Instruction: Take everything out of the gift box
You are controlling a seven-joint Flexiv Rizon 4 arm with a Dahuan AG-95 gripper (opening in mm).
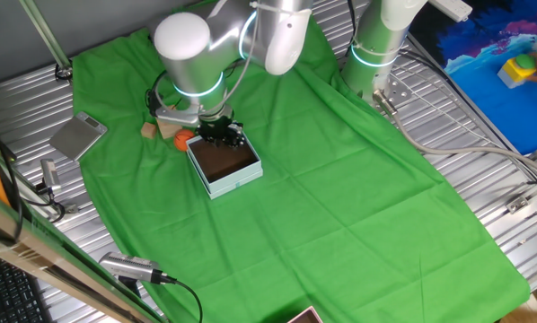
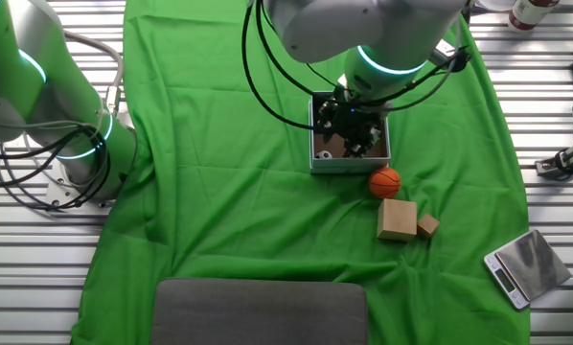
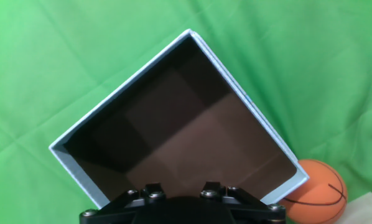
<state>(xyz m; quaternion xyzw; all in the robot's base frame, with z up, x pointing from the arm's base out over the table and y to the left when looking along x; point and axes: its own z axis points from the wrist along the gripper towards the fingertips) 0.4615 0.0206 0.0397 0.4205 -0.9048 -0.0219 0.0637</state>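
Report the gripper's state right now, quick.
Gripper: over the gift box; partly open; cannot be told whether it is holding anything, since its fingertips are hidden.

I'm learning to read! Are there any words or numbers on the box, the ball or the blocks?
None can be read.
Gift box: plain walls, no writing.
Orange basketball: only black lines.
Wooden blocks: blank.
Scale: its little display is too small to read.

Claw down, partly open
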